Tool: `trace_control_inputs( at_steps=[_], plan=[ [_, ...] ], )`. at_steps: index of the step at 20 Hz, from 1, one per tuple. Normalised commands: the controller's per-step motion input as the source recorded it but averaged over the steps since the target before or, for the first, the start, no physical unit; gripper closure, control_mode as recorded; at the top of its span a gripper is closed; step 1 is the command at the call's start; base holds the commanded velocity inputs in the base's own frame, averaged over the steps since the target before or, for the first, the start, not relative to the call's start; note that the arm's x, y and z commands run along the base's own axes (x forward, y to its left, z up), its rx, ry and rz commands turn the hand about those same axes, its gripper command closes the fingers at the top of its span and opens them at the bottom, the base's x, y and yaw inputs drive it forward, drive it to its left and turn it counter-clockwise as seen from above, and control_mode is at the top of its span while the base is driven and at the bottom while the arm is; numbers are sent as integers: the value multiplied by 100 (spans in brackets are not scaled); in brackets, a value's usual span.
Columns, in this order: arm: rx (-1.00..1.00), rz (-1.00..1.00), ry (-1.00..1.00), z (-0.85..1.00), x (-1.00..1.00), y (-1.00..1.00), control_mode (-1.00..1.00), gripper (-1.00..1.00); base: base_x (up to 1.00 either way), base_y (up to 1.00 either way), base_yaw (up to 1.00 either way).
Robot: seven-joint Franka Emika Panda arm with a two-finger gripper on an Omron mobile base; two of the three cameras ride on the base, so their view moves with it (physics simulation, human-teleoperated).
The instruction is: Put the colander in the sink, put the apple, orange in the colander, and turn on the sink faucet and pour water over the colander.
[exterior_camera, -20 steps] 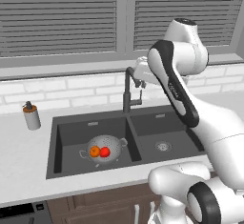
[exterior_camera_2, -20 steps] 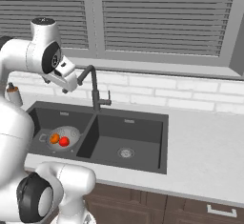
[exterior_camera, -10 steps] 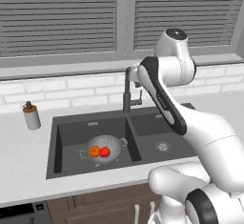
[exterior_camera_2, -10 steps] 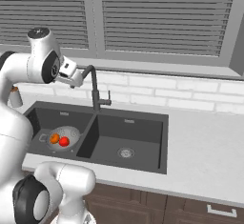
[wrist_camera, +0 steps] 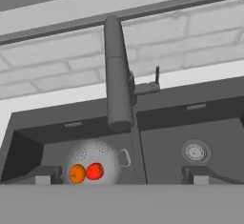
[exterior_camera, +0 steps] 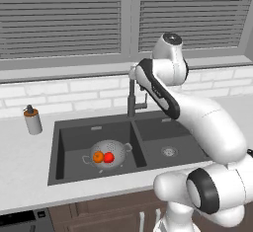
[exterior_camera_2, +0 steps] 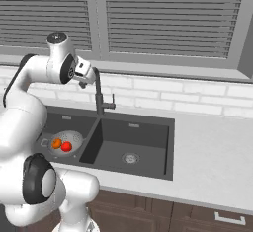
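Since the earlier frames the arm has reached forward, and the tool (exterior_camera_2: pixel 85 78) now sits high up beside the top bend of the faucet (exterior_camera_2: pixel 99 95), just at its left in the right base view. In the hand view the two dark fingertips (wrist_camera: pixel 40 174) stand wide apart at the bottom corners, so the tool is open and holds nothing. The faucet's spout (wrist_camera: pixel 116 82) runs down the middle of that view, its mouth pointing toward the left basin, with the small side lever (wrist_camera: pixel 155 77) sticking up to its right. The colander (exterior_camera: pixel 107 152) rests on the floor of the left basin of the sink (exterior_camera: pixel 74 130), and the orange (exterior_camera: pixel 98 156) and the apple (exterior_camera: pixel 108 157) lie inside it, touching each other, the orange to the left as the left base view shows them. The right basin has a round silver drain (exterior_camera: pixel 169 151) in its floor. A soap dispenser (exterior_camera: pixel 32 120) stands on the worktop (exterior_camera: pixel 20 152), well apart from the sink on its left side, near the white brick wall.
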Motion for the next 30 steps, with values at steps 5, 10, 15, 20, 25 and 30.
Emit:
trace_control_inputs(
  at_steps=[5,10,15,20,25,30],
  plan=[
    [0,0,12,-13,72,0,-100,-100,0,0,0],
    [0,0,11,-25,57,0,-100,-100,0,0,0],
    [0,0,12,-35,38,0,-100,-100,0,0,0],
    [0,0,9,-32,2,8,-100,-100,0,0,0],
    [0,0,8,-25,0,29,-100,-100,0,0,0],
    [0,0,7,-23,0,51,-100,-100,0,0,0]
  ],
)
